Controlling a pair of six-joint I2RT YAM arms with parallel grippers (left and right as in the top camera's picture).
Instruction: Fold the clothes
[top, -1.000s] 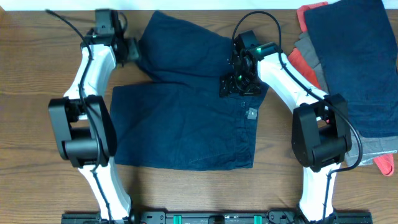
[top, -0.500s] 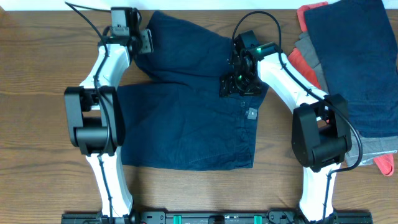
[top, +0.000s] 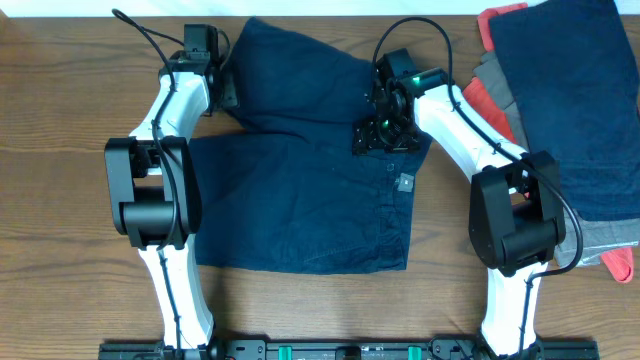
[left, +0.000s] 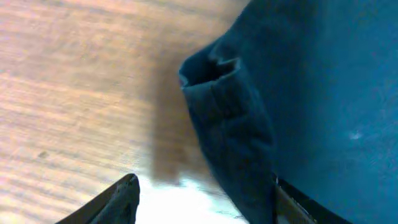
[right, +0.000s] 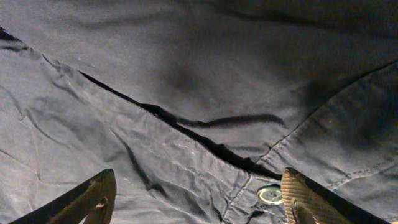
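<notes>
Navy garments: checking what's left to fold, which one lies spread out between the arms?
The navy shorts in the middle, both legs spread, pale waist tag showing. The other navy piece lies atop the grey piece and coral-red piece at right.

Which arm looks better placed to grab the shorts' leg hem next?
Left, probably: the left gripper, open, sits at the leg hem of the shorts; the right gripper hovers over the waist button.

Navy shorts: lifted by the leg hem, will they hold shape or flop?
Probably floppy: the shorts lie flat with soft creases, so a lifted corner would likely drape and drag the rest. The leg hem looks doubled and stitched, perhaps a firmer edge to pinch. Pushing would likely bunch the cloth, not slide it.
</notes>
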